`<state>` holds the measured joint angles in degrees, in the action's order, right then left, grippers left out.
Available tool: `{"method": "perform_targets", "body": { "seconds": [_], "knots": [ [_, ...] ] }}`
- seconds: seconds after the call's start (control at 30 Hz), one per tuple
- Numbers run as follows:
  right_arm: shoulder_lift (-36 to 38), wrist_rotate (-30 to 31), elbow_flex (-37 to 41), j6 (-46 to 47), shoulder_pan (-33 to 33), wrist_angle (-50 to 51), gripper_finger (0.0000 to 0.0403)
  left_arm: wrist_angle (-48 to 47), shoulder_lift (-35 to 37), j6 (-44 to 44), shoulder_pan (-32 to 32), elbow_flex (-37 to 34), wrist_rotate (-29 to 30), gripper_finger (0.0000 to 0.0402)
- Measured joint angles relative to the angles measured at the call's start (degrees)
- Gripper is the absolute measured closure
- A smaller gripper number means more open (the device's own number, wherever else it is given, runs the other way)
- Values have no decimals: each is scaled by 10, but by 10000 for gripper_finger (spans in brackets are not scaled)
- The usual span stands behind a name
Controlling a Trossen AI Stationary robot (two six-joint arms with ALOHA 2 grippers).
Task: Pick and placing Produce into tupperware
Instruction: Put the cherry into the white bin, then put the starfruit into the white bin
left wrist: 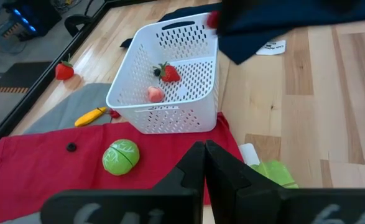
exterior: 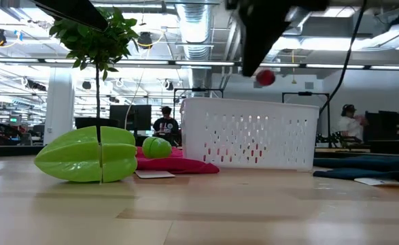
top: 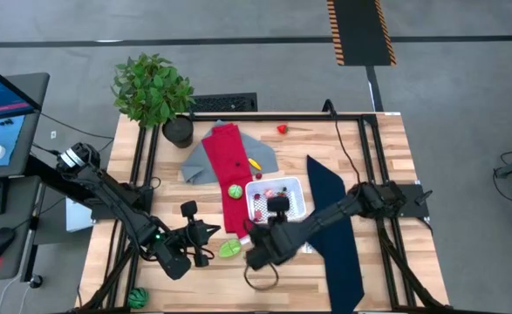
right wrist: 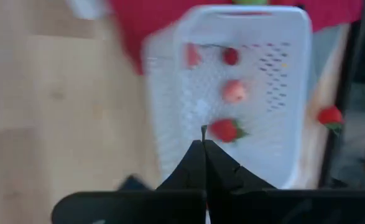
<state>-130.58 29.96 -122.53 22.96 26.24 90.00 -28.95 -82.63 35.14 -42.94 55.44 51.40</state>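
Observation:
The white tupperware (top: 301,185) (left wrist: 170,118) stands mid-table, one end on the red cloth. Inside it lie a strawberry (left wrist: 168,73) and a pink piece (left wrist: 155,94). My right gripper (top: 277,203) (right wrist: 204,143) is over the tub, shut, with a small round red piece (exterior: 265,77) at its tip. On the red cloth rests a green round piece (left wrist: 121,155); a green star fruit (exterior: 83,160) lies on the wood nearer the front. A yellow piece (left wrist: 92,116) lies on the grey cloth. My left gripper (left wrist: 205,146) (top: 210,232) waits shut near the star fruit. My right gripper has the small red piece (left wrist: 213,18) right at its fingertips, which slant down from above. The piece is lifted clear, above the tub's rim. Blur hides which part of it the fingers are on and how they pinch it.
A long navy cloth (top: 336,235) lies right of the tub, under my right arm. A red cloth (top: 228,166) and a grey cloth (top: 199,161) lie to its left. A potted plant (top: 153,87) stands at the far left corner, a lone red piece (top: 283,129) near the far edge.

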Motion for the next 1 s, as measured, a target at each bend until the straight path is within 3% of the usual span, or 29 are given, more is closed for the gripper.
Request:
{"method": "perform_targets", "body": {
  "seconds": [0.27, 0.6, 0.87, 1.0],
  "knots": [
    [-1, -4, 1, -36, -64, -34, 381, 0, 0, 0, 0, 0, -15, 402],
    [-1, -27, 17, -42, -112, -16, 235, 0, 0, 8, -6, 0, -35, 402],
    [38, -26, 18, -35, -70, -33, 199, 5, 0, -15, -26, 0, 21, 402],
    [90, -27, 18, -45, -18, -138, 207, 60, 0, -69, -37, -3, 18, 402]
  ]
}}
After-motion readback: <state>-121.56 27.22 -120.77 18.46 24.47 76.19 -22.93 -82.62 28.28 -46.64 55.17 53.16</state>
